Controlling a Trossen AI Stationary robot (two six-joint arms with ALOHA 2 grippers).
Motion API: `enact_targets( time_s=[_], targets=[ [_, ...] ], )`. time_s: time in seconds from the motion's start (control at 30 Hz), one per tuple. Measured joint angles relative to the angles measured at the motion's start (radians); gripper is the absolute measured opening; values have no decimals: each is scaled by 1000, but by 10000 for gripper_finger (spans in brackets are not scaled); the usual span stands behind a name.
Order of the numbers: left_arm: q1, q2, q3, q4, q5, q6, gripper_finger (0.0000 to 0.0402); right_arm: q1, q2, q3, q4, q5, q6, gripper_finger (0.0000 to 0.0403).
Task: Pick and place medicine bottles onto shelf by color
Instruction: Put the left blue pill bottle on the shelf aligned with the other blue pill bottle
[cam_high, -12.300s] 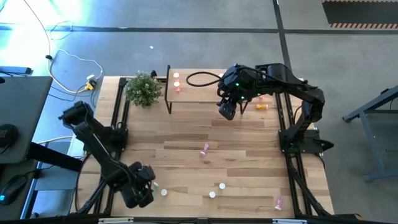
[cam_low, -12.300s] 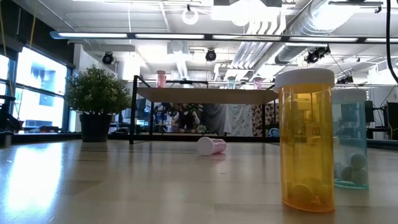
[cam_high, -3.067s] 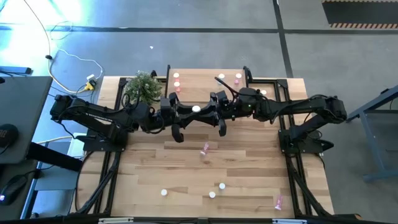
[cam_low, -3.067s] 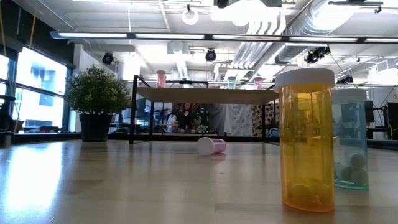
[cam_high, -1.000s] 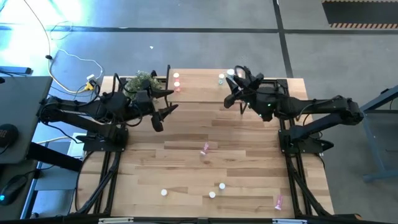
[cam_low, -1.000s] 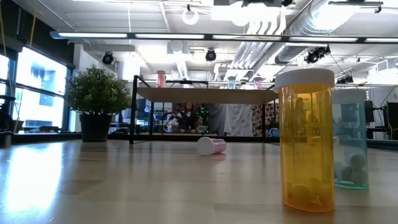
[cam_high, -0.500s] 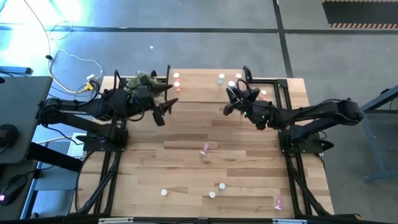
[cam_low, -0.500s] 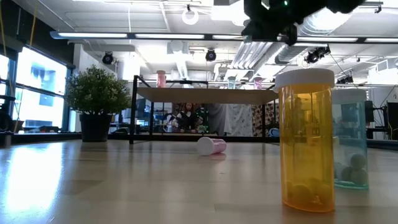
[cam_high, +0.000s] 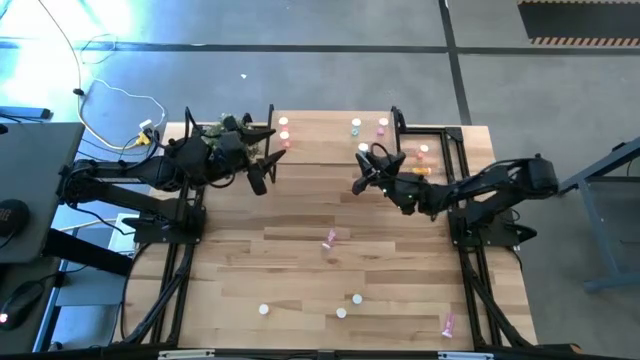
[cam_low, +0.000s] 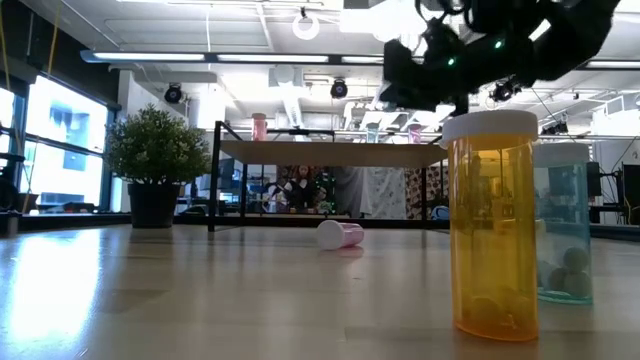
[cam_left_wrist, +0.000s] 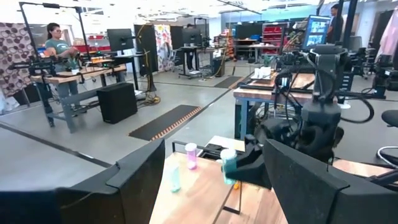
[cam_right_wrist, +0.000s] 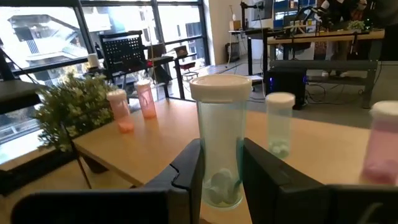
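Plant (cam_high: 232, 128): potted, just left of the shelf (cam_high: 320, 150). Left gripper (cam_high: 262, 172): at the shelf's left end, jaws spread wide, holding nothing. Pink bottles (cam_high: 284, 131): two, upright on the shelf's left end, nearest the left arm. Shelf: light wood on black legs, at the far edge of the bench (cam_high: 300, 260). Pale green bottle (cam_right_wrist: 219, 143): upright, long axis vertical, clamped between the right gripper (cam_high: 362, 180) jaws, just off the shelf's front-right edge; the shelf top lies beyond it. Green bottle (cam_high: 355, 127) and pink bottle (cam_high: 382, 125): upright on the shelf's right end. Loose bottles: scattered on the bench, well in front of the shelf.
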Motion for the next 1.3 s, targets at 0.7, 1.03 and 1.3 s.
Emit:
enact_targets(
  time_s=[0.7,1.03,1.3],
  targets=[
    [4,1,0,-5,0,52,264,-83,272,124,173,110,-45,74],
    [4,1,0,-4,0,52,264,-109,270,126,63,115,72,74],
    [4,1,0,-4,0,52,264,-144,270,126,38,40,61,74]
  ],
)
